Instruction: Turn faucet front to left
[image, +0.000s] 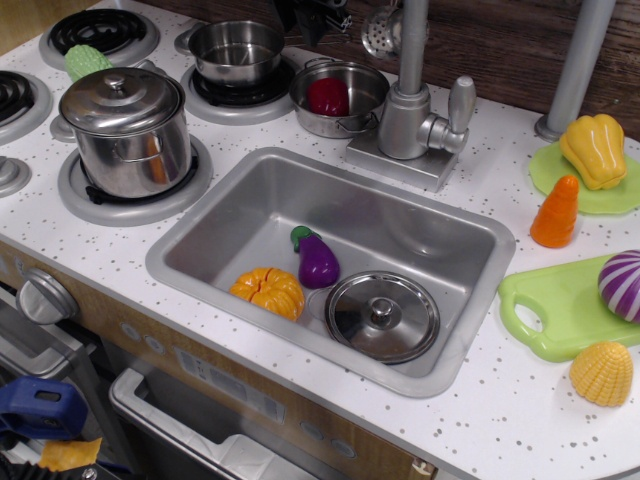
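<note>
The silver-grey faucet (410, 120) stands on its rectangular base behind the sink (200, 240), lever handle (460, 100) on its right side. Its thin spout rises out of the top of the frame, and the round perforated head (378, 35) hangs to the left of the spout, over the back of the counter. My black gripper (312, 15) shows only as a dark part at the top edge, left of the spout head and apart from it. I cannot tell whether its jaws are open or shut.
The sink holds an orange pumpkin (268, 292), a purple eggplant (318, 262) and a steel lid (382, 316). A steel bowl with a red piece (328, 97) sits left of the faucet. Pots stand on the burners. A grey pole (575, 65) and toy vegetables stand at the right.
</note>
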